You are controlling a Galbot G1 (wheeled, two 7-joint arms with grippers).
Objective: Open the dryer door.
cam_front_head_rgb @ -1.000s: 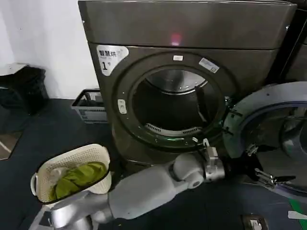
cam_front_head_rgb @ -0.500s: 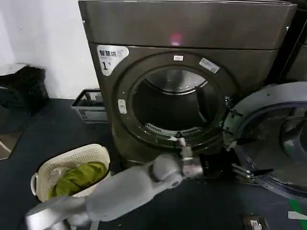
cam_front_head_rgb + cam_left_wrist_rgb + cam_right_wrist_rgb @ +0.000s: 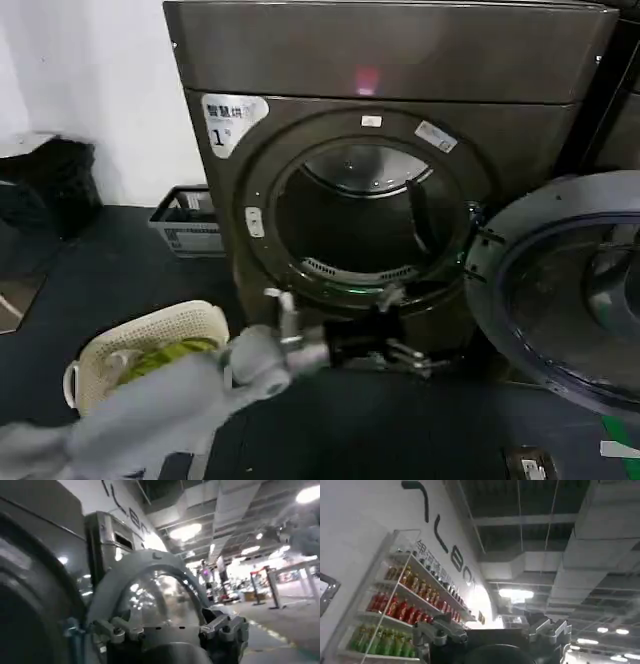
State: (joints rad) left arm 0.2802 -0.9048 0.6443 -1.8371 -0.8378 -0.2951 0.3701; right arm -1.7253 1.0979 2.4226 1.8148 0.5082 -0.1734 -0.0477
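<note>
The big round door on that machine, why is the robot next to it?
The robot was opening the dryer door, and it now hangs swung wide to the right, leaving the drum hole uncovered. The left tool is empty and open, low in front of the machine, apart from the door. A laundry basket with green cloth sits on the floor nearby.

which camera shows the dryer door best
The head view: the dryer door hangs swung open to the right of the drum opening, its grey inner side and glass mostly in frame. The left wrist view shows the door close up beyond the open left claw, partly cut off. The right wrist view points at shelves and ceiling.
</note>
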